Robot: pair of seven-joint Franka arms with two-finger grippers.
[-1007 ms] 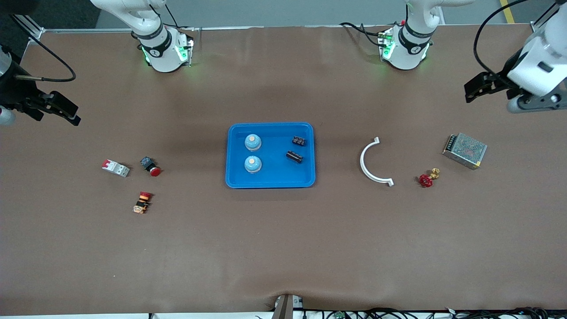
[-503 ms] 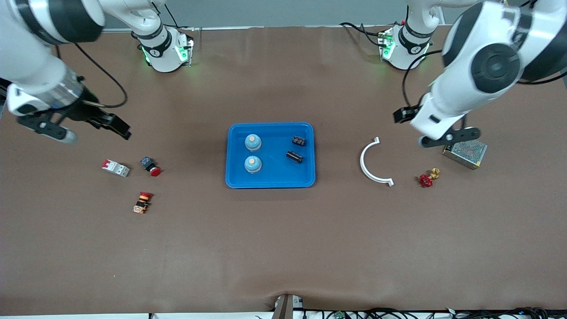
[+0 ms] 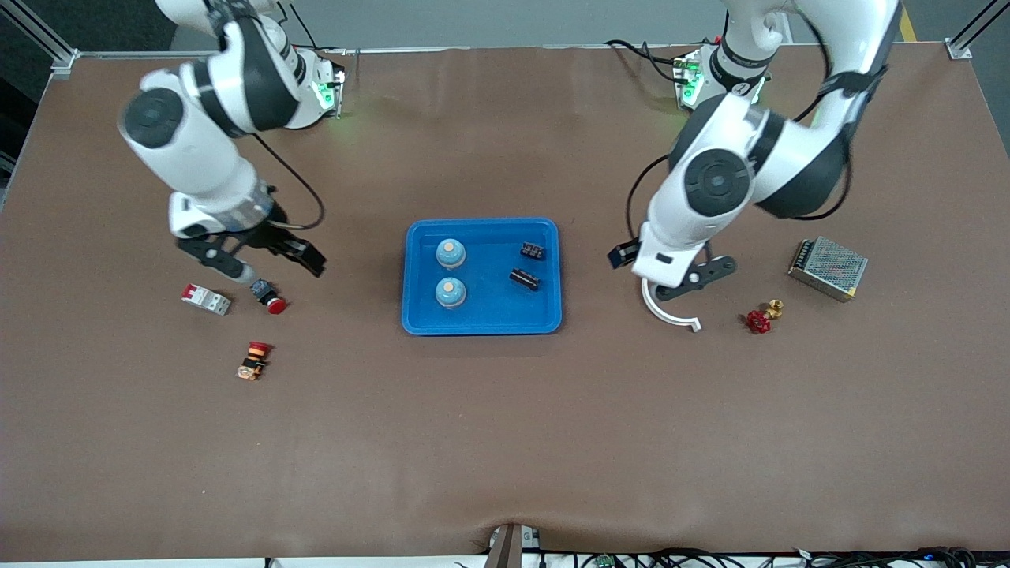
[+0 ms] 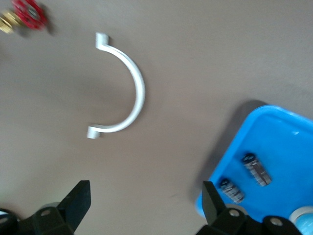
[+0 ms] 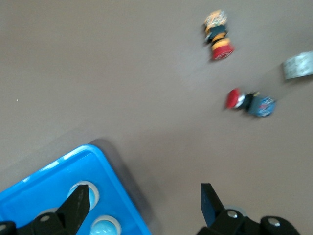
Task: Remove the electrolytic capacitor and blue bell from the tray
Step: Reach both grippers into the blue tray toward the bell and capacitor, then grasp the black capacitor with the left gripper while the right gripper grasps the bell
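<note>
Two light-blue bells (image 3: 450, 253) (image 3: 450, 293) and two black capacitors (image 3: 533, 252) (image 3: 524, 278) lie in the blue tray (image 3: 493, 312) at the table's middle. My right gripper (image 3: 260, 257) is open and empty, in the air over the table between the tray and a blue-and-red push button (image 3: 267, 297). Its wrist view shows the tray's corner (image 5: 58, 178) and a bell (image 5: 87, 194). My left gripper (image 3: 667, 268) is open and empty, over the white curved bracket (image 3: 659, 308). Its wrist view shows the bracket (image 4: 132, 83), the tray (image 4: 283, 142) and the capacitors (image 4: 256, 169) (image 4: 231, 190).
Toward the right arm's end lie a red-and-white breaker (image 3: 206, 299) and an orange-and-red button (image 3: 254, 360). Toward the left arm's end lie a red valve (image 3: 761, 317) and a metal mesh power supply (image 3: 828, 268).
Both arms have swung in from the table's ends toward the tray, grippers open. The objects have not moved.
</note>
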